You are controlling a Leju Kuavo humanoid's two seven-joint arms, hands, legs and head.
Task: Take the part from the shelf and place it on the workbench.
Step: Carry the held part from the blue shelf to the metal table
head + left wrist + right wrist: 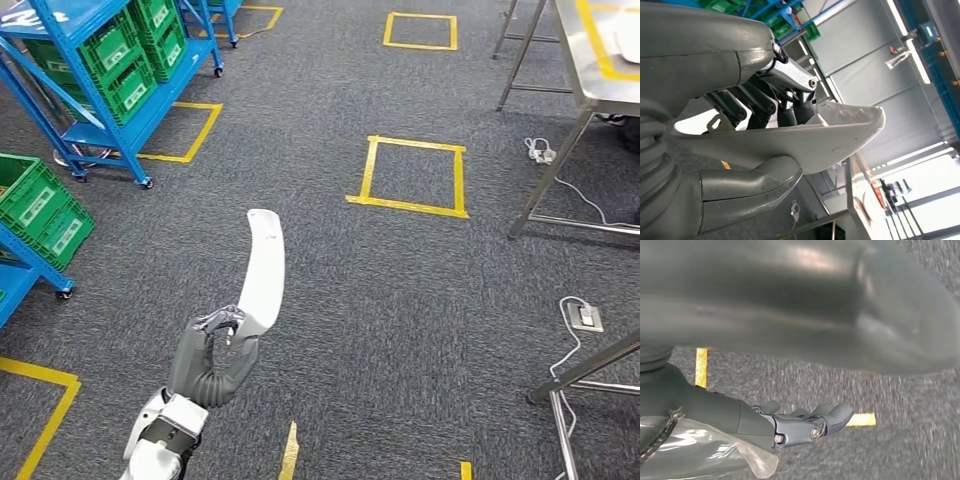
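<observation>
The part (264, 265) is a long, curved white plastic piece. My left hand (211, 360) grips its lower end, and the part rises upright over the grey carpet at the lower middle of the head view. In the left wrist view the part (798, 142) lies between the thick grey thumb and the darker fingers (757, 102) of my left hand (726, 165). My right hand (802, 425) hangs over the carpet with its fingers stretched out straight and nothing in it. The blue shelf (113, 90) stands at the far left, and the steel workbench (592, 70) at the far right.
Green crates (41, 205) sit on a low blue rack at the left edge. Yellow tape squares (411, 175) mark the carpet ahead. A white cable and socket (585, 318) lie on the floor by a metal table leg (581, 375) at the lower right.
</observation>
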